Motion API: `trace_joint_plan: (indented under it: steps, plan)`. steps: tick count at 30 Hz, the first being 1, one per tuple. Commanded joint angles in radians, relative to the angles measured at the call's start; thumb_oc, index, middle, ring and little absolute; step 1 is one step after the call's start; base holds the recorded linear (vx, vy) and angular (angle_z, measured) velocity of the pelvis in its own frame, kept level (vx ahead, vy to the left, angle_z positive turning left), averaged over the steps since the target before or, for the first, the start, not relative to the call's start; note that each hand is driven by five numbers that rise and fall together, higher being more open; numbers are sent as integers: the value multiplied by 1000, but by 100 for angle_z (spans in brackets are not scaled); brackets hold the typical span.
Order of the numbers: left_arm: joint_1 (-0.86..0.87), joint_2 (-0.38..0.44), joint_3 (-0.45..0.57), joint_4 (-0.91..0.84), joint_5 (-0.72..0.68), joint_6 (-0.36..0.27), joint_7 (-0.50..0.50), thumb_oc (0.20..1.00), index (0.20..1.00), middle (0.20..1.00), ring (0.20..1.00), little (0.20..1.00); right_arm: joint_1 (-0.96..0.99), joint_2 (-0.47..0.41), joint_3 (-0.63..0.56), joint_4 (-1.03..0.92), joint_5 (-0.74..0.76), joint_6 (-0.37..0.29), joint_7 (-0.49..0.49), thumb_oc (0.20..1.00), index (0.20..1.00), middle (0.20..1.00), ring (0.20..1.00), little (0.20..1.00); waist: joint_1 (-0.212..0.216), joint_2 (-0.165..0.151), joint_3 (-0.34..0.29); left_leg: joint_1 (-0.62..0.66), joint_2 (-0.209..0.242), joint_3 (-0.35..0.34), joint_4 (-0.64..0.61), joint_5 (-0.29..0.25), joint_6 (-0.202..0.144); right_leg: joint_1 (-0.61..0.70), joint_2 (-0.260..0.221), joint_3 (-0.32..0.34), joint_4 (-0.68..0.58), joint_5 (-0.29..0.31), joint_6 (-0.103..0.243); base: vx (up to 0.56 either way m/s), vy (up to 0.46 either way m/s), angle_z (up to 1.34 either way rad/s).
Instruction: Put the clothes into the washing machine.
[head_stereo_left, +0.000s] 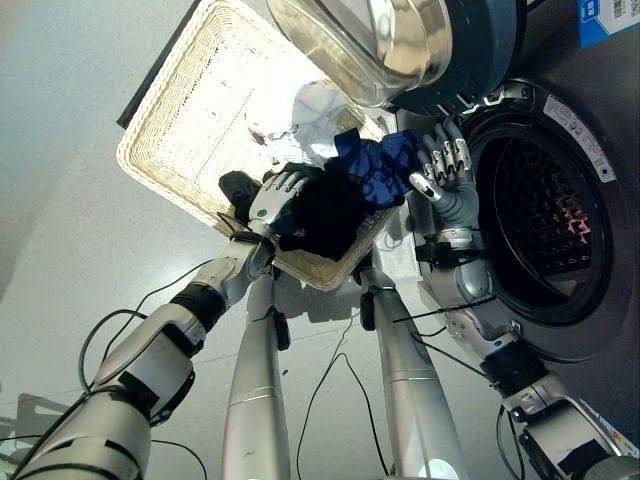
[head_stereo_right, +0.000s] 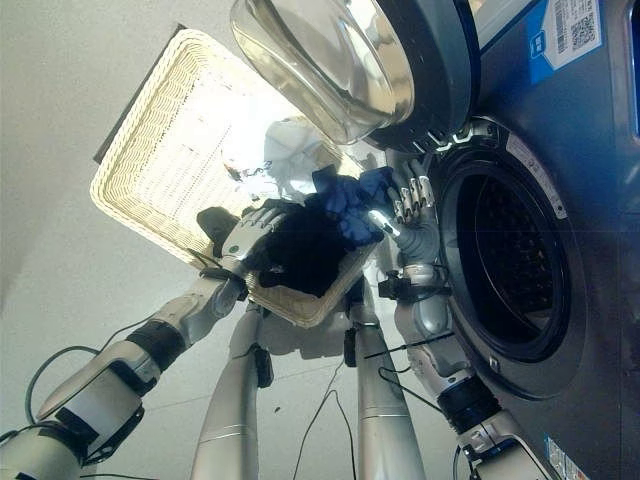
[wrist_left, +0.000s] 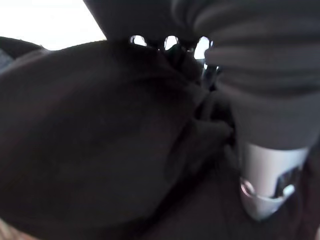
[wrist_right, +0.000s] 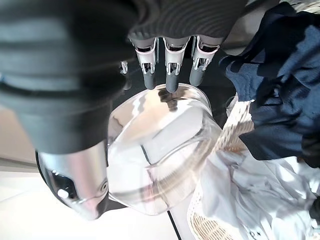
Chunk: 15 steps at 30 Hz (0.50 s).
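1. A heap of clothes is seen in the wicker basket (head_stereo_left: 190, 130): a black garment (head_stereo_left: 325, 215), a blue garment (head_stereo_left: 375, 165) and a white garment (head_stereo_left: 310, 110).
2. The left hand (head_stereo_left: 275, 195) is pressed into the black garment; its fingers are spread open.
3. The right hand (head_stereo_left: 445, 170) is held with fingers straight and released, just beside the blue garment.
4. The washing machine drum (head_stereo_left: 545, 215) lies beyond the right hand, its door (head_stereo_left: 385, 40) swung open.

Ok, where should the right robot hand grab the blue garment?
Pinch the bunched folds of the blue garment hanging over the wicker basket's rim nearest the washing machine drum. Come from the drum side, where the open right robot hand sits; that raised bunch looks easiest to pinch.
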Motion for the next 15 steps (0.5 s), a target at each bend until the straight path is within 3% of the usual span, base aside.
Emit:
trace_joint_plan:
  steps: [1,10,11,12,13,14,15]
  plan:
    - [-17,-49,-32,30,64,-40,33,1000,1000,1000,1000,1000,-30,29,-7,-36,-36,-82,-6,1000,1000,1000,1000,1000,11,-64,-11,1,-54,28,111,-116,-17,49,24,-31,-252,248,131,0,0,0]
    - [-20,-102,-39,87,115,-8,20,1000,1000,1000,1000,1000,-37,66,2,-14,-7,-92,17,1000,1000,1000,1000,1000,9,-79,-11,-4,-59,20,109,-119,-17,45,31,-33,-258,255,135,-1,-34,0]
    - [-20,-105,-42,92,130,1,12,862,862,862,862,862,-37,71,3,-12,-9,-95,18,1000,1000,1000,1000,1000,9,-81,-11,-6,-59,19,109,-119,-17,44,32,-33,-258,257,135,0,0,0]
    - [-20,-105,-42,93,133,3,9,561,561,561,561,561,-37,72,4,-11,-9,-96,18,1000,1000,1000,1000,1000,9,-81,-11,-6,-59,19,109,-119,-17,43,32,-34,-258,257,136,0,0,0]
    - [-20,-105,-42,93,133,3,9,561,561,561,561,561,-37,72,4,-11,-9,-96,18,1000,1000,1000,1000,1000,9,-81,-11,-6,-59,19,109,-119,-17,43,32,-34,-258,257,136,0,0,0]
    - [-28,-110,-54,108,161,19,-11,200,200,200,200,200,-43,77,7,-5,-11,-100,17,1000,1000,1000,1000,1000,7,-85,-11,-6,-58,19,106,-118,-17,43,33,-35,-263,261,138,-8,-39,0]
    - [-30,-111,-60,113,166,31,-24,200,200,200,200,200,-46,80,8,0,-10,-106,17,1000,1000,1000,1000,1000,7,-87,-11,-5,-58,20,103,-117,-18,45,32,-37,-266,263,139,-11,-50,-1]
